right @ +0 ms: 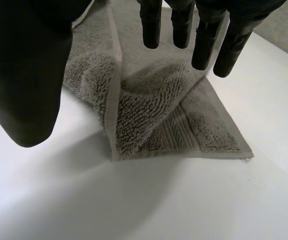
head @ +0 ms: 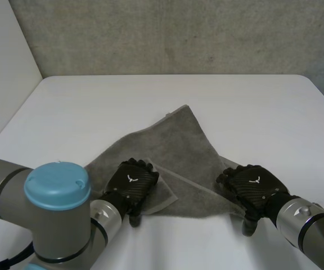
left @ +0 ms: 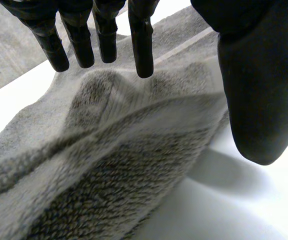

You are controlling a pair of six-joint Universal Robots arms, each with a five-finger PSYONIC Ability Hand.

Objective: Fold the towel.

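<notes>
Head camera: high, behind and between the arms, facing down and forward across the white table (head: 252, 107) to the grey wall (head: 179, 34) at the far side; mid-range, towel (head: 173, 152) within frame. Left wrist camera: looks along the palm of the left hand (head: 131, 183), very close on the towel's near left part. Right wrist camera: same along the right hand (head: 255, 183), close on the near right corner. All three views share towel and table.
</notes>
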